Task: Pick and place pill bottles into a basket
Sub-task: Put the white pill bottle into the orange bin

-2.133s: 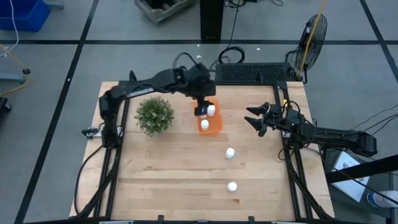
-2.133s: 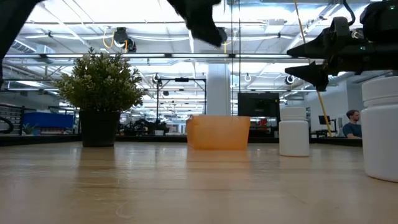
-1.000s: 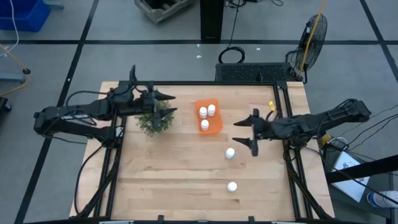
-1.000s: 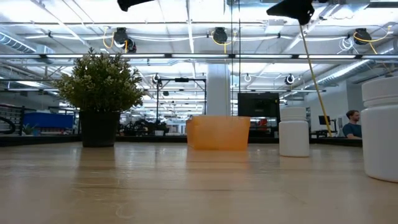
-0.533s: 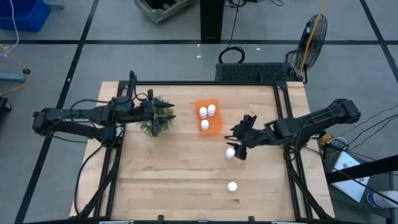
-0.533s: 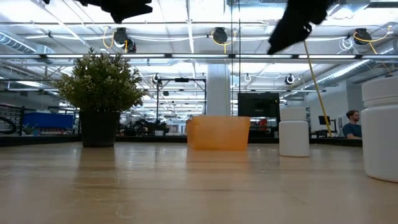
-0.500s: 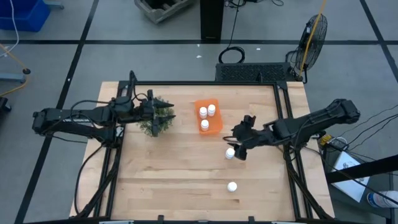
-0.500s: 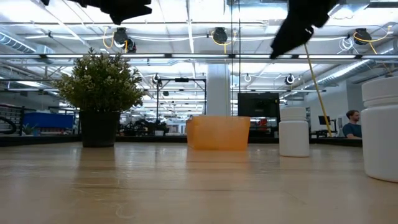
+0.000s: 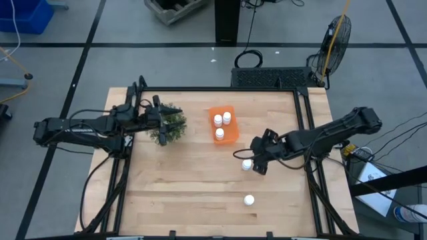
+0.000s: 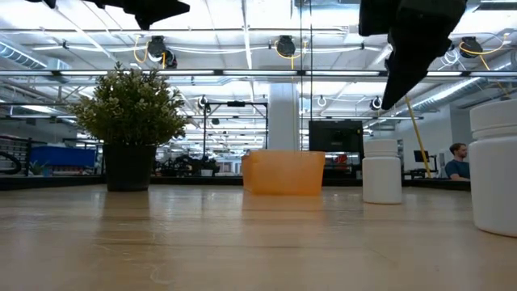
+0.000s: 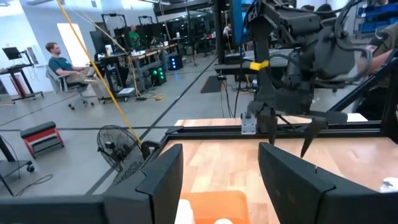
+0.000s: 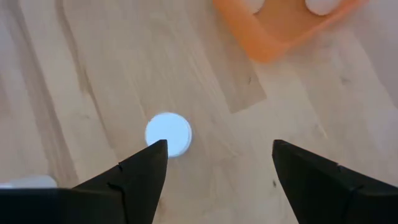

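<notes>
Three white pill bottles (image 9: 219, 134) stand in the orange basket (image 9: 231, 131). Two more stand upright on the table on their bases: one (image 9: 247, 165) right of the basket's near end, one (image 9: 249, 199) nearer the front edge. My right gripper (image 9: 252, 159) is open and points down, just above the first bottle, whose cap (image 12: 168, 134) shows beside one finger (image 12: 140, 171). My left gripper (image 9: 167, 115) is open and empty over the green plant (image 9: 175, 127), left of the basket.
The potted plant (image 10: 133, 121) stands left of the basket (image 10: 283, 171). The black frame rails (image 9: 307, 133) run along the table's sides and far edge. Bare wood lies in front of the basket and along the near left. A person sits in the room beyond (image 11: 62, 62).
My right gripper has gone toward the table's left and near edges and down, tipping its fingers downward over the loose bottle beside the basket. My left gripper has drawn back far from over the basket toward the table's left edge, over the plant. The bottles have not moved.
</notes>
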You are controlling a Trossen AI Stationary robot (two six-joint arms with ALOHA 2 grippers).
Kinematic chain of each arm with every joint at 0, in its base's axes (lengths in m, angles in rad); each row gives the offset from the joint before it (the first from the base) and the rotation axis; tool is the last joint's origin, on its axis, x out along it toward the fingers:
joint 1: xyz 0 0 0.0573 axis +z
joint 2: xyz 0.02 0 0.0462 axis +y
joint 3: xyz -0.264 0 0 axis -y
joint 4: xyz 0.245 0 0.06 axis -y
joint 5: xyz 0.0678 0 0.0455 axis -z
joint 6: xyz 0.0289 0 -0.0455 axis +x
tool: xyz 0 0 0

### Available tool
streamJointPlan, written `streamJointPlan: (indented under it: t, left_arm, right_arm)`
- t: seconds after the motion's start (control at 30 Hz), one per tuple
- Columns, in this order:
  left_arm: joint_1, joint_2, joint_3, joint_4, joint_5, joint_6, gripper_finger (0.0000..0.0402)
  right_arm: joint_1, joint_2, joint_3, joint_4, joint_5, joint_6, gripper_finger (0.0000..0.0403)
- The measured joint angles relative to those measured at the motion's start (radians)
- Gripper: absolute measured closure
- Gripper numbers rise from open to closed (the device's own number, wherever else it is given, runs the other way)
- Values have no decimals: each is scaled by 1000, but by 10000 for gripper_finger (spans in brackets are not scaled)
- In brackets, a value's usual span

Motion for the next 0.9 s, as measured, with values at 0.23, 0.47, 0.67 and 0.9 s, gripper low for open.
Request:
streamJointPlan:
  t: [0.23,0.47,0.67,0.9]
  left_arm:
    - [0,-20,0,-30,-1,3,188]
    - [-9,-58,0,-116,-43,-22,188]
    - [-60,-134,-12,-181,-55,-31,188]
    - [-98,-301,-233,-78,-131,-98,188]
  right_arm:
    - [-1,62,0,6,-11,-44,139]
    - [0,48,-1,45,-10,-48,140]
    - [0,35,-1,83,-10,-82,140]
    - [-2,13,-2,124,-10,-120,140]
